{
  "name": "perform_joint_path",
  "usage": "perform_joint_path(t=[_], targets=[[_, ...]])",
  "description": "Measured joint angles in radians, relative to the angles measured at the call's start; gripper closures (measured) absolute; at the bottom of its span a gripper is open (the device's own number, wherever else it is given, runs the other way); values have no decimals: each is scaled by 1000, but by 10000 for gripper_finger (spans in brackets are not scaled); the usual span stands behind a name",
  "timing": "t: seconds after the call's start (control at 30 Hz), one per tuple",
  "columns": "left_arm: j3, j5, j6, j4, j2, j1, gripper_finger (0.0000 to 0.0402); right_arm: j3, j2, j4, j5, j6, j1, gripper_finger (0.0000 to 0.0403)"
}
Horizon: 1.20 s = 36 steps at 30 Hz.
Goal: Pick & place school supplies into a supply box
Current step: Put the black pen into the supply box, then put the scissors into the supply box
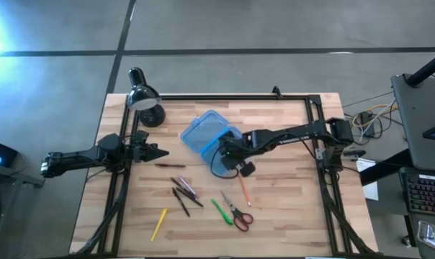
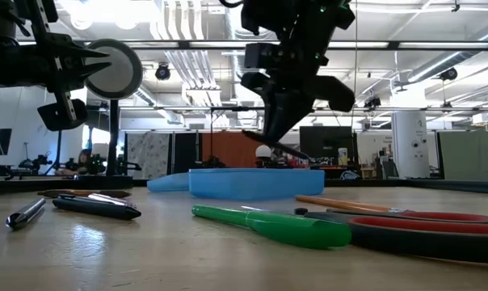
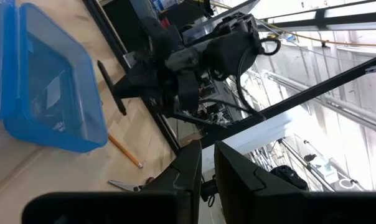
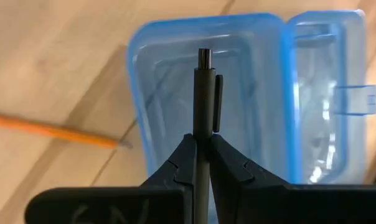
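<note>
The right hand (image 4: 200,163) was clenched on a slim dark pen (image 4: 203,106), held above the open half of the translucent blue plastic supply box (image 4: 157,93). Lowering it level along the tray before letting go would likely seat it best. An orange pencil (image 4: 51,132) lay just beside the box. Farther off, red-handled scissors (image 1: 239,214), a green pen (image 1: 220,210) and a yellow pencil (image 1: 159,224) waited on the wooden tabletop (image 1: 289,208). The left hand (image 1: 156,152) hovered nearly shut, empty, near the black desk lamp (image 1: 145,101).

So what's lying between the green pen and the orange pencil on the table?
The scissors with red-orange handles lie between the green pen and the orange pencil, seen in the high view.
</note>
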Motion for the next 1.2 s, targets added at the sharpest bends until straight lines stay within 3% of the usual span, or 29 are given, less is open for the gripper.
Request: perform_joint_path(t=[0.33,0.77,1.2], targets=[[0,0,0,-1,0,0,374,-16,4,42,-52,22,5,373],[0,0,0,-2,0,0,374,-79,4,112,-37,-45,5,357],[0,0,0,-2,0,0,374,-84,-12,60,-6,100,5,250]])
